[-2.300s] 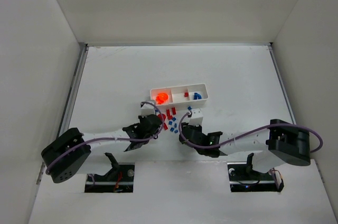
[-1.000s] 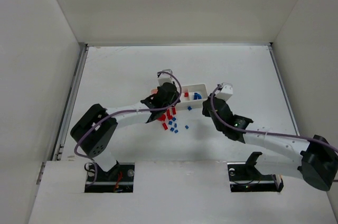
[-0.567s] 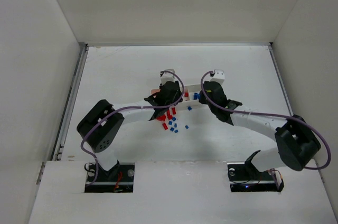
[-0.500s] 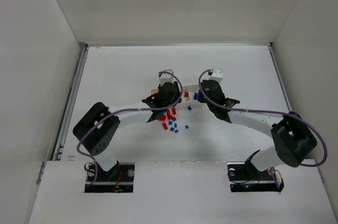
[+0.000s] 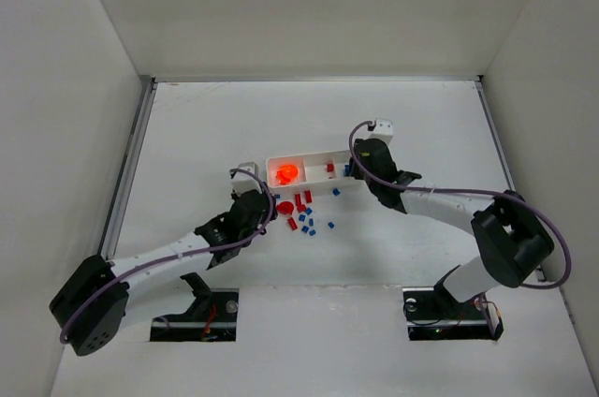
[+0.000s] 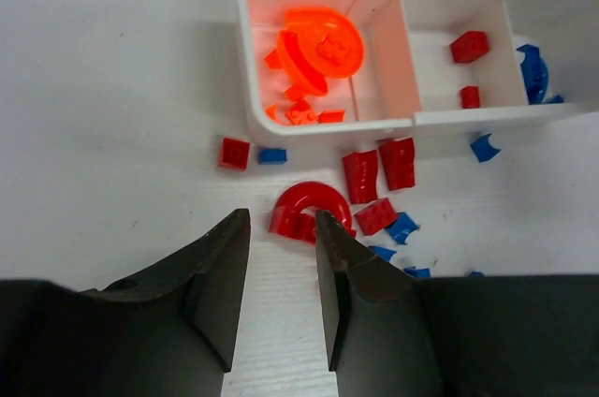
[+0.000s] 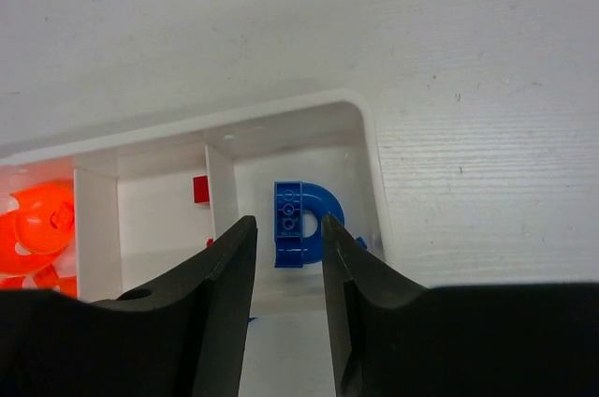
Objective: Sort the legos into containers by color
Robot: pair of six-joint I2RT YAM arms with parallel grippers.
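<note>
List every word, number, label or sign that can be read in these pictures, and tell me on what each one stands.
No text can be read in any view.
The white tray, the bricks and the table show no word, number or label.
The studs on the blue arch are too blurred to show any brand mark.

White tray [image 6: 318, 127]: one, with three compartments
Loose red legos [image 6: 360, 175]: five
Loose blue legos [image 6: 272, 155]: at least six
Red legos in tray [image 6: 468, 46]: two
Blue arch in tray [image 7: 299, 224]: one
Orange legos [image 6: 323, 46]: several, overlapping, count unclear
</note>
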